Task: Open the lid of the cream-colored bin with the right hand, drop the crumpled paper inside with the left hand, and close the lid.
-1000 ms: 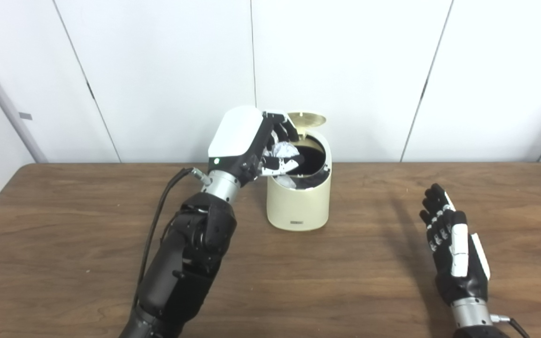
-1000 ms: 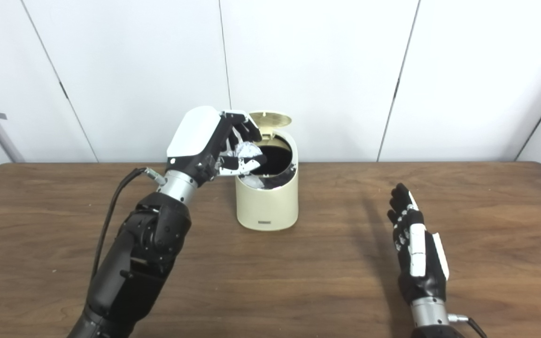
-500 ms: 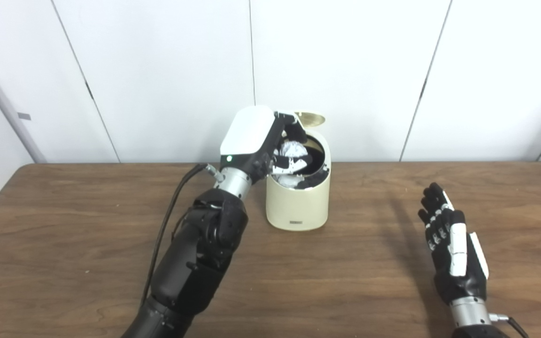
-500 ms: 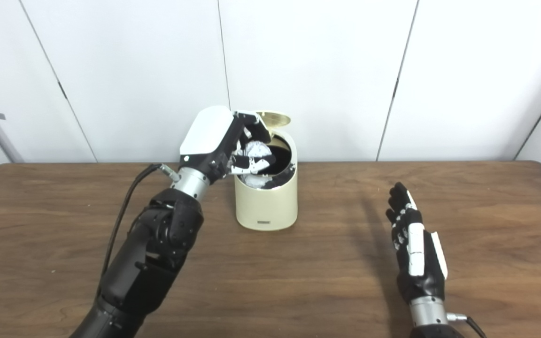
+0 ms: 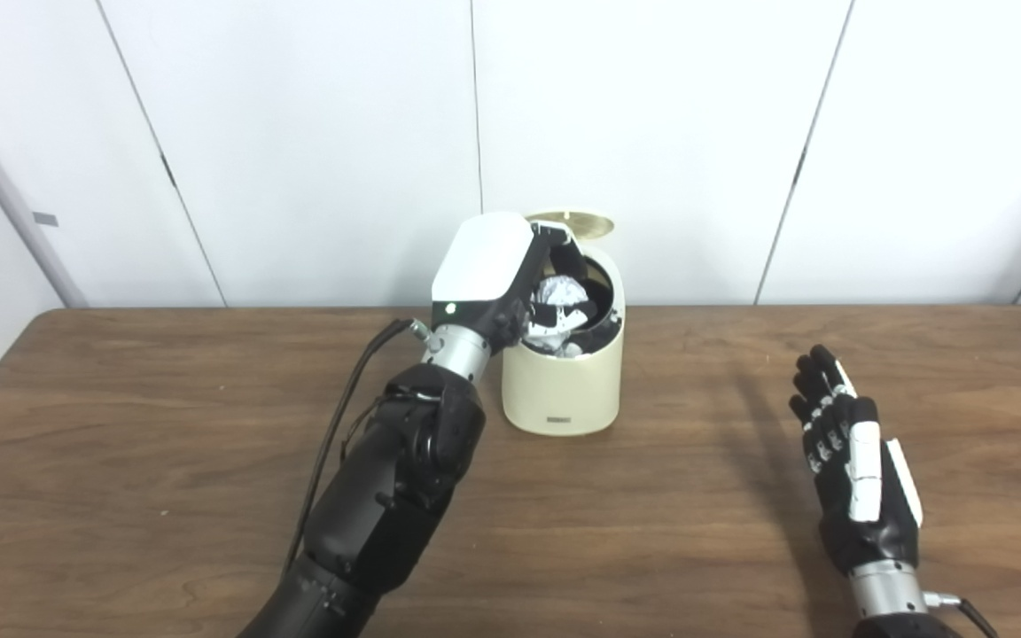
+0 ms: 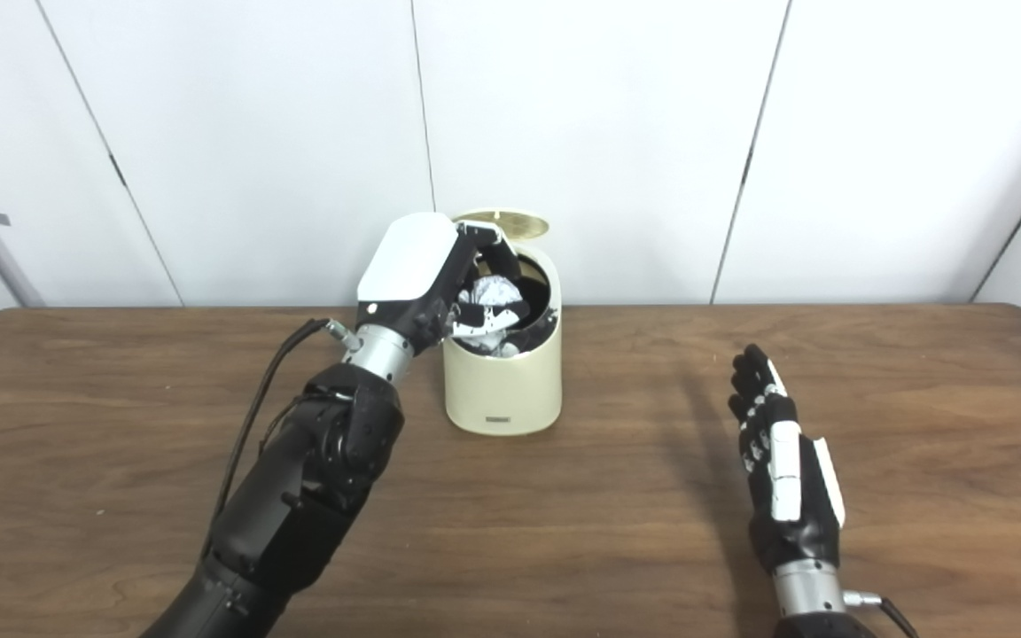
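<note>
You had the left hand [image 5: 510, 283] curled around the crumpled paper [image 5: 555, 297], fingers wrapped over it so the ball sat right in the mouth of the bin [image 5: 564, 390]. That placement made sense: with the paper held directly over the dark opening rather than beside it, a simple loosening of the fingers would, I judge, let it fall straight in without catching the rim. More white paper showed lower in the opening; I could not tell whether it was part of the same ball or a separate scrap.

The lid [image 5: 577, 224] stood tipped up at the back of the bin, out of the hand's way, so nothing blocked the drop. It appeared to stand open on its own, since nothing touched it.

Your right hand [image 5: 856, 465] lay well apart from the bin on the table [image 5: 120, 461], fingers spread and holding nothing. Parking it there kept the space around the bin free for the left arm, while leaving it on the side from which it could reach the lid for the closing step, which was not yet done.
</note>
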